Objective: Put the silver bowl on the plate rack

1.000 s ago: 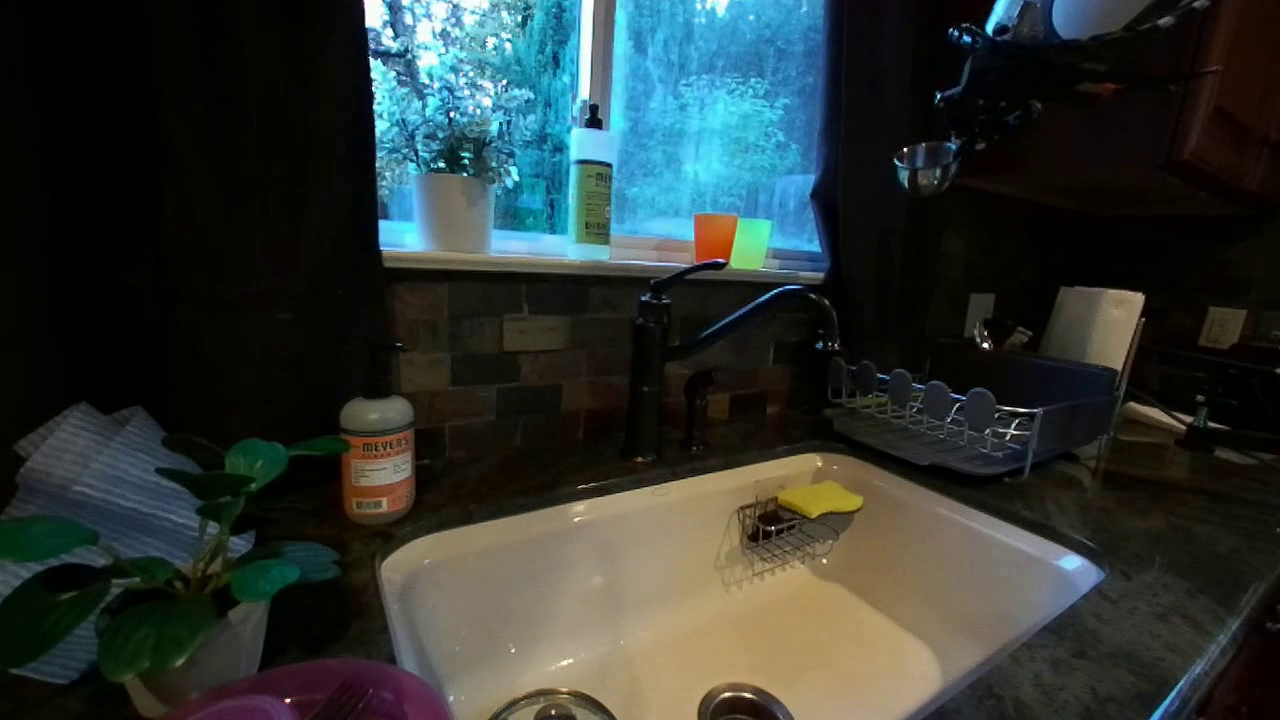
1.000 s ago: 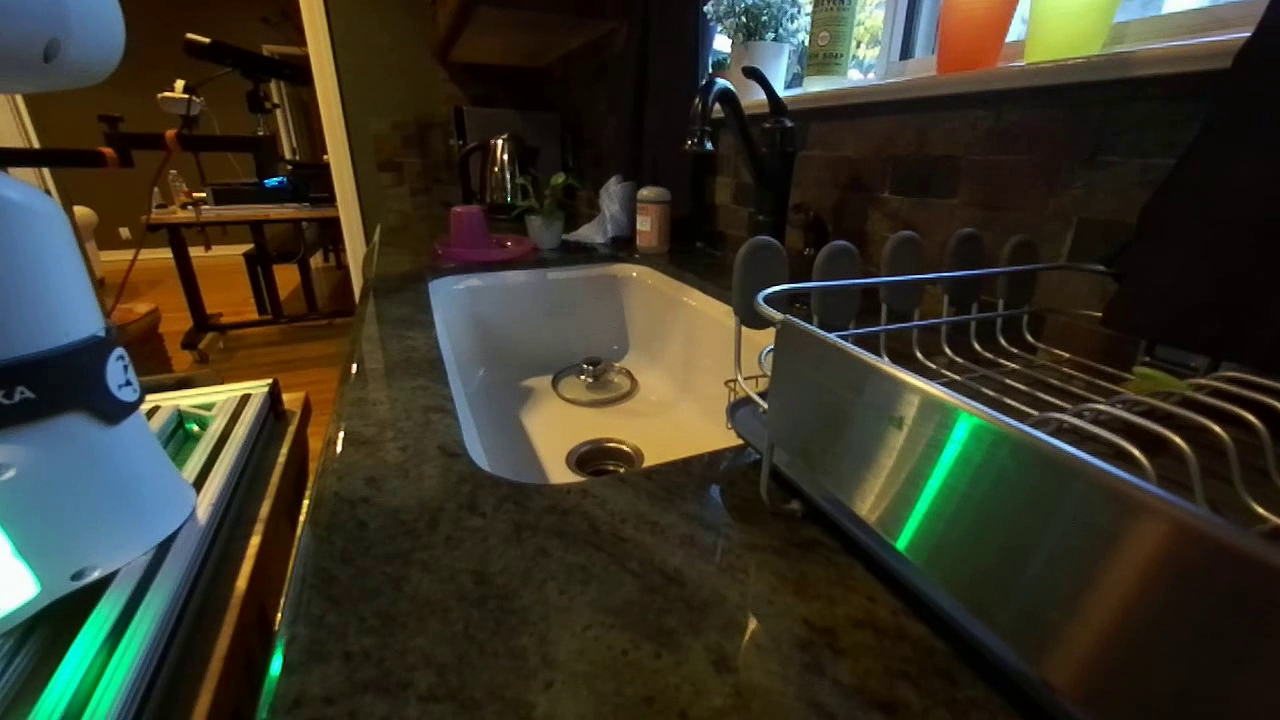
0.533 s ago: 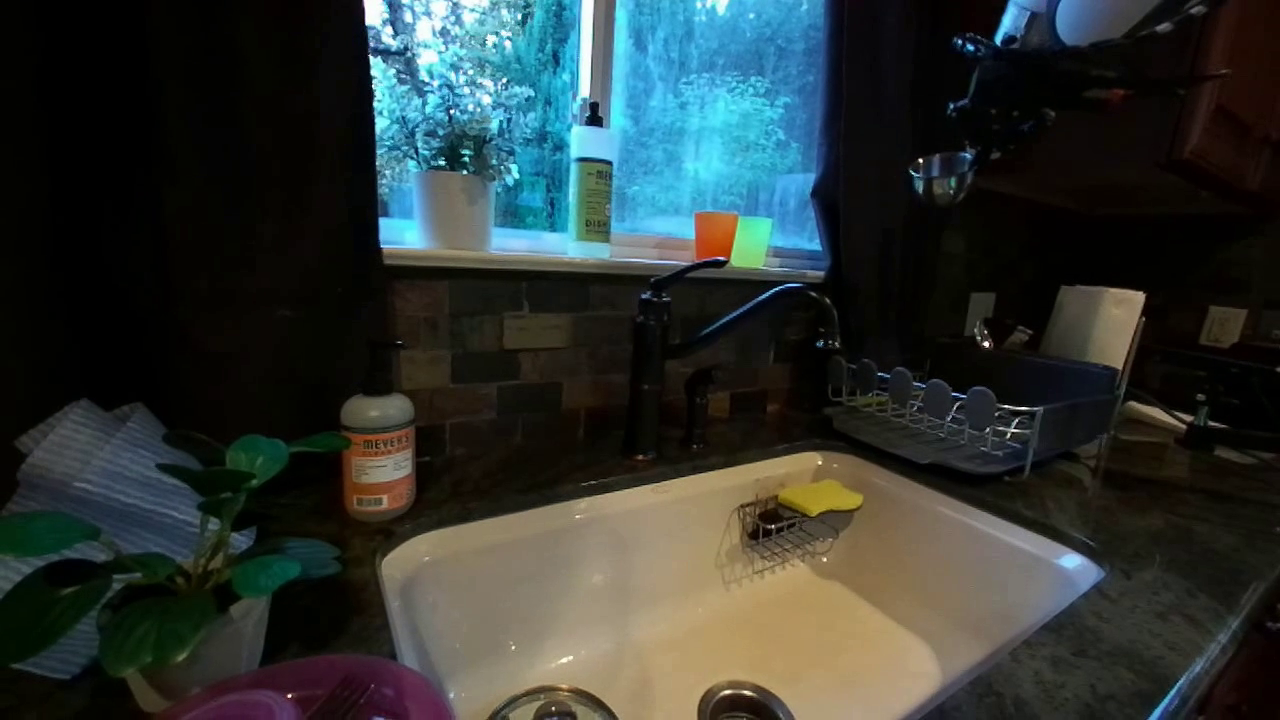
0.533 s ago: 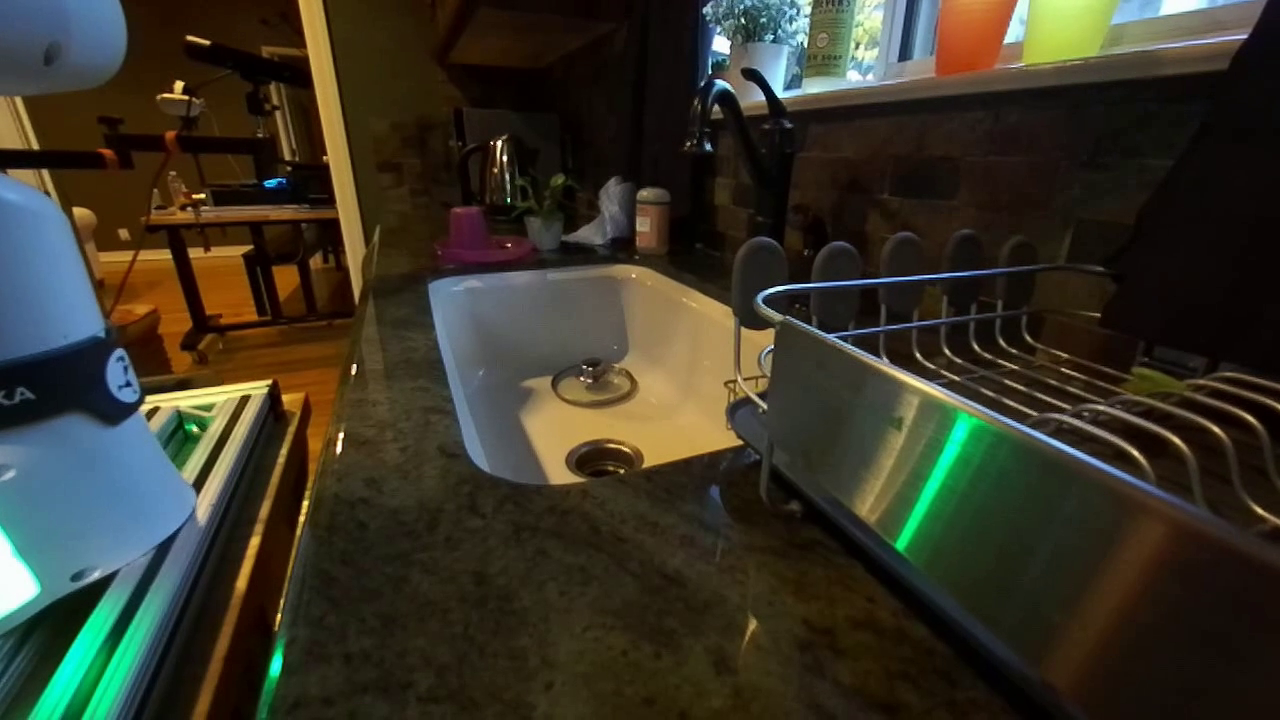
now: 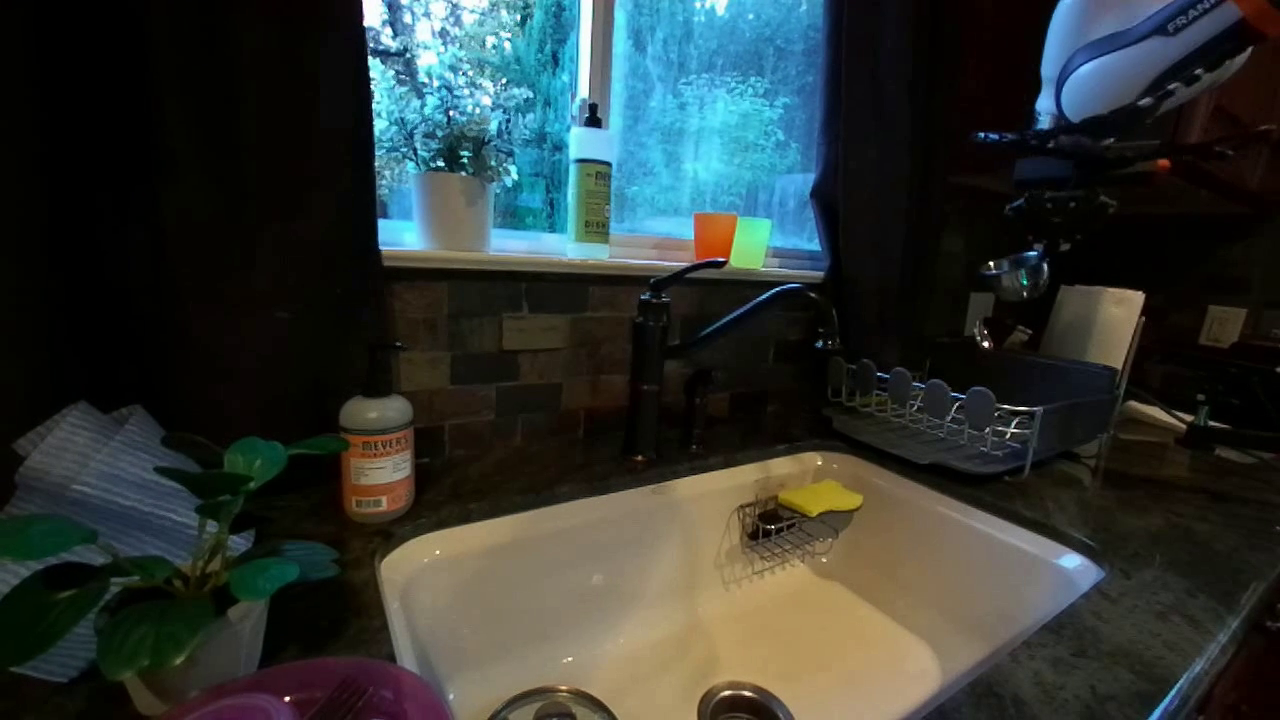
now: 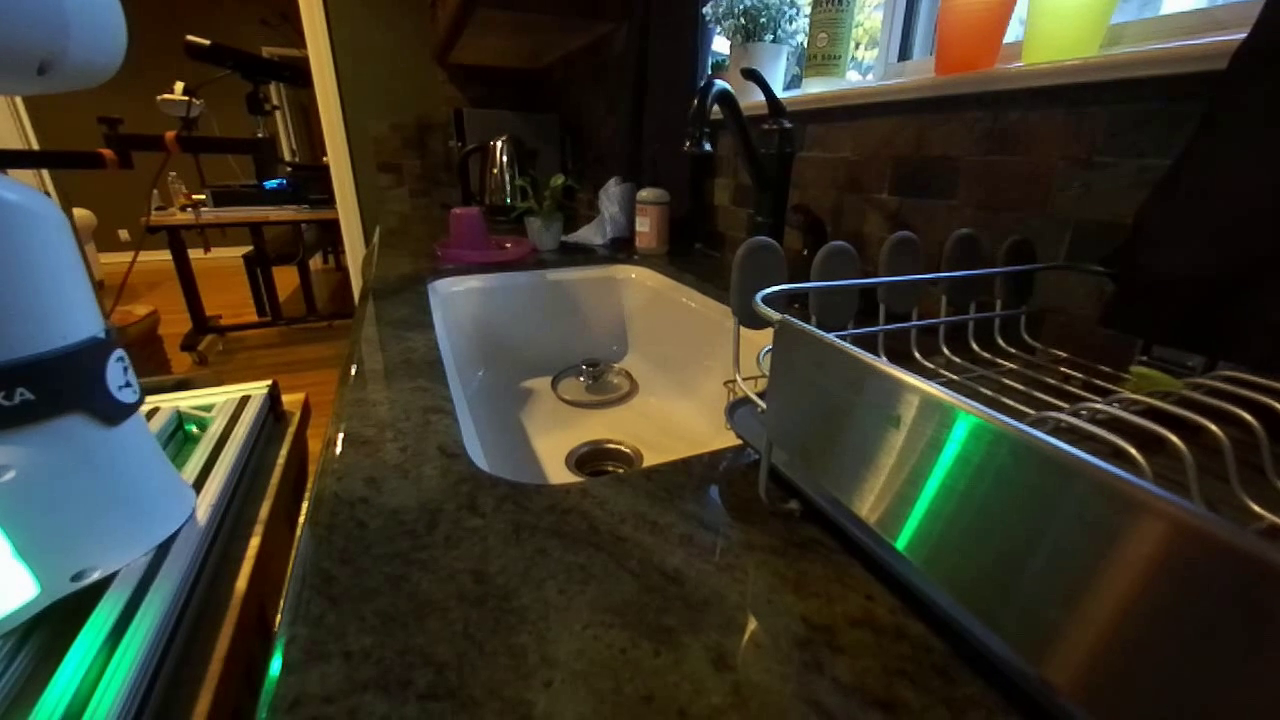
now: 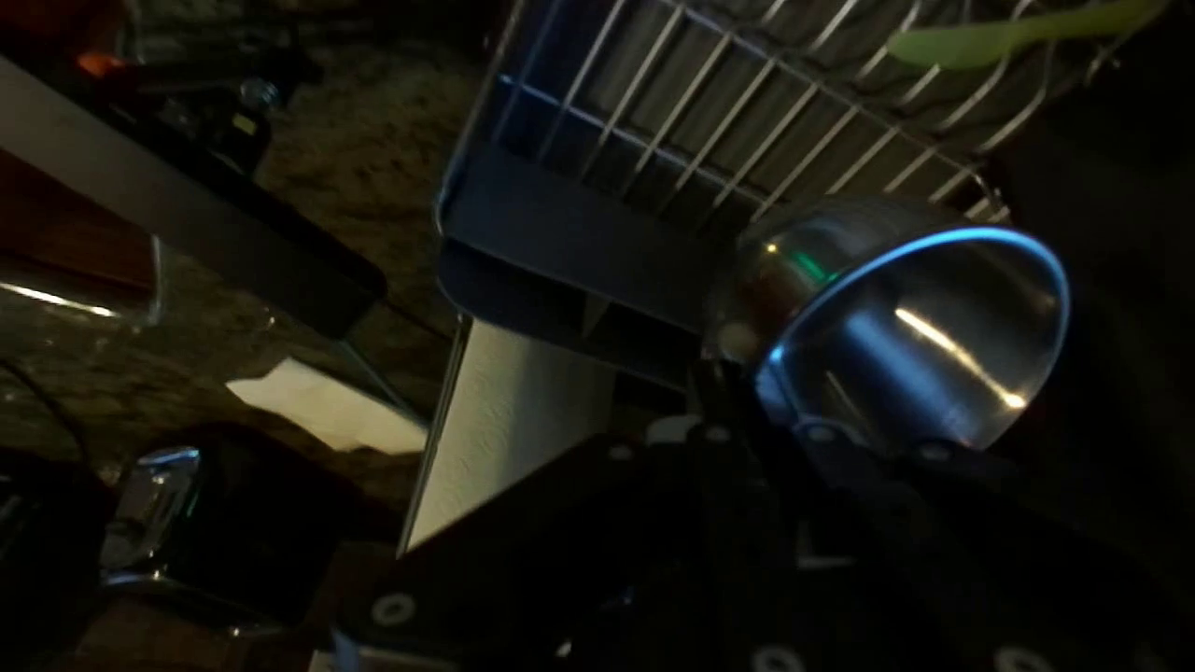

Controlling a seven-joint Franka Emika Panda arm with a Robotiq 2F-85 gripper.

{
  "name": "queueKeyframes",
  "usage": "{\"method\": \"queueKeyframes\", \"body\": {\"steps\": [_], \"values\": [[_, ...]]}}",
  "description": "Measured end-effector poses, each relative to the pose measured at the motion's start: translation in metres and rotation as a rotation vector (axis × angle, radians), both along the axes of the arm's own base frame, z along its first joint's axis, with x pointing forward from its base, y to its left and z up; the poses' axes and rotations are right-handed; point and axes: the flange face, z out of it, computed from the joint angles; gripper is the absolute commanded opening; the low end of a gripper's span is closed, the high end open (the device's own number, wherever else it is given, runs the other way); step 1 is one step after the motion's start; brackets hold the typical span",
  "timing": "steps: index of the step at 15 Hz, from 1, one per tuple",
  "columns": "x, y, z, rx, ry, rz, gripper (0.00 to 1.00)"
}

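The silver bowl hangs in the air in an exterior view, over the rear right part of the plate rack. My gripper is above it, shut on its rim. In the wrist view the bowl sits at the tips of my gripper, one finger on each side of its wall, with its opening facing right. The wire floor of the rack shows beyond the bowl. The rack's metal side fills the right of an exterior view, where bowl and gripper are out of view.
The white sink lies beside the rack, with the black faucet behind it. A white upright sheet or roll stands at the rack's end. A green utensil lies in the rack. A dark curtain hangs behind.
My gripper and the held bowl have moved down and to the right in an exterior view, lower over the rack. The rack and the sink items have not moved.
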Motion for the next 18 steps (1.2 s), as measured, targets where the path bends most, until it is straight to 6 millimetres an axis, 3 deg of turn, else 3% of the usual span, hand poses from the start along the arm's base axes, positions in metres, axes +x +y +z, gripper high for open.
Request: {"method": "queueKeyframes", "body": {"steps": [5, 12, 18], "values": [[-0.002, 0.0, -0.059, 0.153, 0.097, 0.006, 0.07], [0.002, -0.005, -0.069, 0.184, 0.06, -0.044, 0.02], [0.023, -0.014, -0.131, 0.246, -0.107, -0.172, 0.02]]}}
